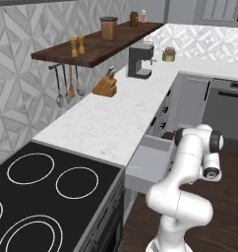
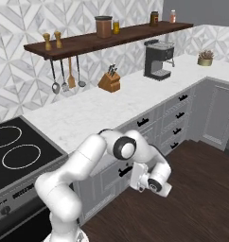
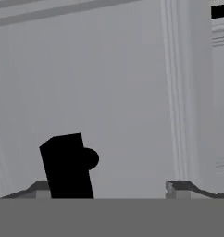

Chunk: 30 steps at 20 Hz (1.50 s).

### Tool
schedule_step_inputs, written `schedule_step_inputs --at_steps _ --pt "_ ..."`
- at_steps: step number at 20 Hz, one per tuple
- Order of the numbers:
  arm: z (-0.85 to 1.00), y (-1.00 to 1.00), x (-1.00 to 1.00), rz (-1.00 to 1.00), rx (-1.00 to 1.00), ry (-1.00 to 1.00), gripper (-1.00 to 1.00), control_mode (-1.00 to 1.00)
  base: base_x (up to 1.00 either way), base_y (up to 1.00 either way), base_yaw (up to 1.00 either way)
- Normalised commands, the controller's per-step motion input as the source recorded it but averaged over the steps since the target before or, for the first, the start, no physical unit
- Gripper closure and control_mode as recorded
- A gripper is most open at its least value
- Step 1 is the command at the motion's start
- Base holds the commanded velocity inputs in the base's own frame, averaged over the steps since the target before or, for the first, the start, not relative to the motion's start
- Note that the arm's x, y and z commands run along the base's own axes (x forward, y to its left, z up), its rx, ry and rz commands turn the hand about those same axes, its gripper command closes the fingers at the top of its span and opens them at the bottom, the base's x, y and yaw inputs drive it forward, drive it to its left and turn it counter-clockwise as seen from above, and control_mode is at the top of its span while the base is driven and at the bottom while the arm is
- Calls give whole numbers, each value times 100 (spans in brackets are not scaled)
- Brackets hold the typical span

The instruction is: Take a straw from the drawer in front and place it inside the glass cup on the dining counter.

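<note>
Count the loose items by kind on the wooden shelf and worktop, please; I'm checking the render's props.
Shakers: 2
Canister: 1
Jars and bottles: 3
Hanging utensils: 4
Knife block: 1
Coffee machine: 1
Potted plant: 1
Total: 13

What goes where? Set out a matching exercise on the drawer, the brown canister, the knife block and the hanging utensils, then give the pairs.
Things:
1. drawer
2. brown canister
3. knife block
4. metal utensils

Places or states:
A. standing on the wooden shelf
B. pulled open
C. hanging under the shelf
D. standing on the marble worktop

Pairs: 1-B, 2-A, 3-D, 4-C
</note>
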Motion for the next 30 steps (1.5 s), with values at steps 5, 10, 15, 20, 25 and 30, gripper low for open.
schedule_step_inputs --at_steps 5,10,15,20,25,30 --pt "25 -39 -14 0 -1 0 -100 -100 0 0 0" --pt "72 -29 -36 0 -9 -1 -100 -100 0 0 0" --pt "95 10 -17 0 -22 -11 -100 -100 0 0 0" --pt "100 41 -1 0 -35 -17 -100 -100 0 0 0" --pt "95 52 0 0 -31 -6 -100 -100 0 0 0" --pt "62 64 1 0 -31 2 -100 -100 0 0 0"
